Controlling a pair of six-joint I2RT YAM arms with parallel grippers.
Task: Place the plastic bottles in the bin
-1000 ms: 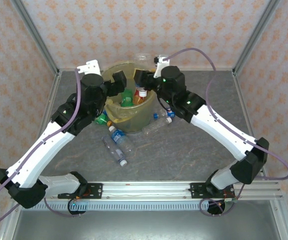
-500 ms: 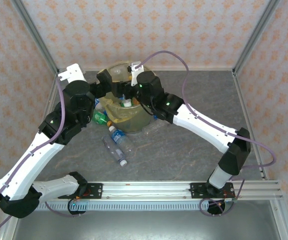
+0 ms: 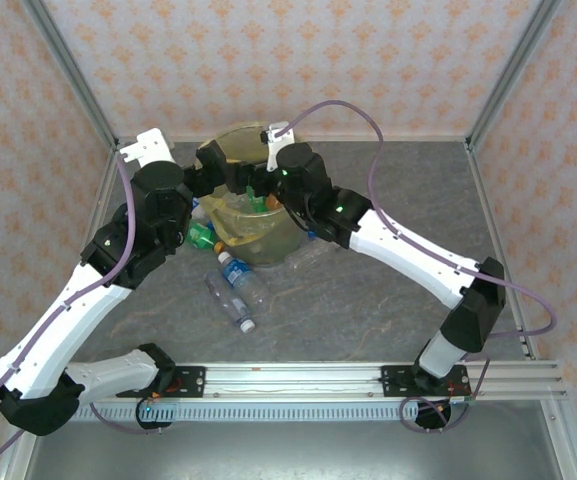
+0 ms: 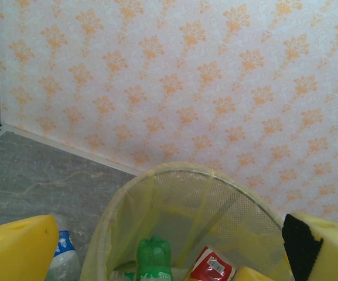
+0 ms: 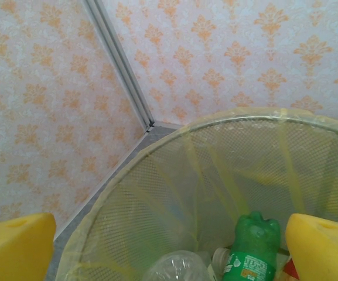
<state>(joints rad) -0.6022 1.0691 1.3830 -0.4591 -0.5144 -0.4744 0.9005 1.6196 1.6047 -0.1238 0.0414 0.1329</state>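
Observation:
The bin (image 3: 268, 245), round and lined with a yellow bag, stands at the table's back centre. Both grippers hang over its mouth. My left gripper (image 3: 218, 172) is open, its yellow fingers (image 4: 16, 249) wide apart with nothing between them. My right gripper (image 3: 258, 187) is open too, its yellow pads (image 5: 324, 246) either side of the bin's rim (image 5: 174, 146). Inside lie a green bottle (image 5: 251, 249), a clear bottle (image 5: 180, 266) and a red-labelled bottle (image 4: 210, 266). On the table in front lie two clear white-capped bottles (image 3: 236, 280) (image 3: 230, 308). A green one (image 3: 204, 237) leans at the bin's left.
Another clear bottle (image 3: 308, 252) lies against the bin's right side, under my right forearm. A blue-labelled bottle (image 4: 63, 257) sits left of the bin's rim (image 4: 174, 170). Patterned walls and metal posts (image 3: 68, 70) close in the table on three sides.
My right arm has swung left over the bin and its gripper has gone from half open to fully open. My left arm has drawn back to the bin's left rim.

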